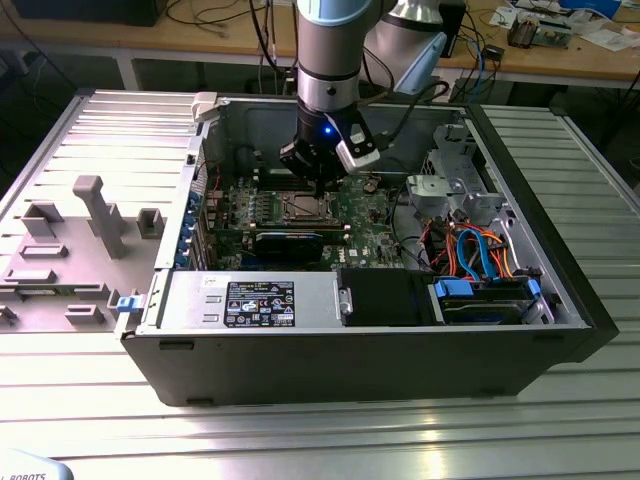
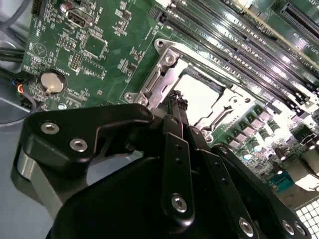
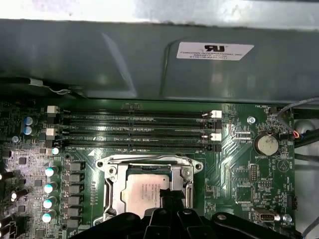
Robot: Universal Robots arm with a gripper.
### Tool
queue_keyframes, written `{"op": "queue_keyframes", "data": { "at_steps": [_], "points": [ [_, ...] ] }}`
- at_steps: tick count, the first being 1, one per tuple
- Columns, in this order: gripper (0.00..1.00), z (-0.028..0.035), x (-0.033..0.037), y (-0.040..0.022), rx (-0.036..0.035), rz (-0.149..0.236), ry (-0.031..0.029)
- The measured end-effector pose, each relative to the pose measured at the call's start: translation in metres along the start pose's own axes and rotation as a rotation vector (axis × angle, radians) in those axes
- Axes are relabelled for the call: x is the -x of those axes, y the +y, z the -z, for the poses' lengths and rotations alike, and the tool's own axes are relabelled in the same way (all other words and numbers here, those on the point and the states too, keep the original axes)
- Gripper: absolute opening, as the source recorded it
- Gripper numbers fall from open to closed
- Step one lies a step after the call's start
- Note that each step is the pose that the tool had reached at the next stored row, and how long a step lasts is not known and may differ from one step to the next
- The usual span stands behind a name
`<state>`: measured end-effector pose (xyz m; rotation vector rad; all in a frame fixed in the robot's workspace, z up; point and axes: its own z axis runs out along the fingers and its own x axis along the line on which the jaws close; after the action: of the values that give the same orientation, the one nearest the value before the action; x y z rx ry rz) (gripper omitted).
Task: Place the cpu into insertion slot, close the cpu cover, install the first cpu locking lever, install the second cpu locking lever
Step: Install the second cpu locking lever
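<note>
The cpu (image 3: 142, 195) lies flat in the insertion slot on the green motherboard (image 3: 234, 164); its silver-grey top also shows in the second wrist view as cpu (image 2: 202, 94). The cpu cover (image 3: 149, 164), a silvery frame, lies down around it, and the cpu shows through its cut-out. In the second wrist view the cpu cover (image 2: 162, 74) shows its screws. My gripper (image 2: 177, 102) hovers at the socket's edge with its black fingers pressed together and nothing between them. In the exterior view the gripper (image 1: 318, 185) stands right above the socket (image 1: 305, 207).
The open computer case (image 1: 180, 350) lies on a slatted metal table. Memory slots (image 3: 134, 127) run beside the socket, with the grey case wall (image 3: 124, 59) just beyond. A coin battery (image 3: 265, 144), cables (image 1: 470, 250) and a drive cage (image 1: 450, 185) are nearby.
</note>
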<state>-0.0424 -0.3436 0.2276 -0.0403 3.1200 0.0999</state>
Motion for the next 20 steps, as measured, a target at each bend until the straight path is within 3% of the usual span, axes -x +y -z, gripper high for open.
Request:
{"op": "queue_keyframes", "data": {
  "at_steps": [13,20],
  "points": [
    [0.11,0.0000,0.0000,-0.0003,0.0000,0.000,0.0000],
    [0.11,0.0003,-0.0001,-0.0050,-0.0001,0.000,0.0000]
  ]
}}
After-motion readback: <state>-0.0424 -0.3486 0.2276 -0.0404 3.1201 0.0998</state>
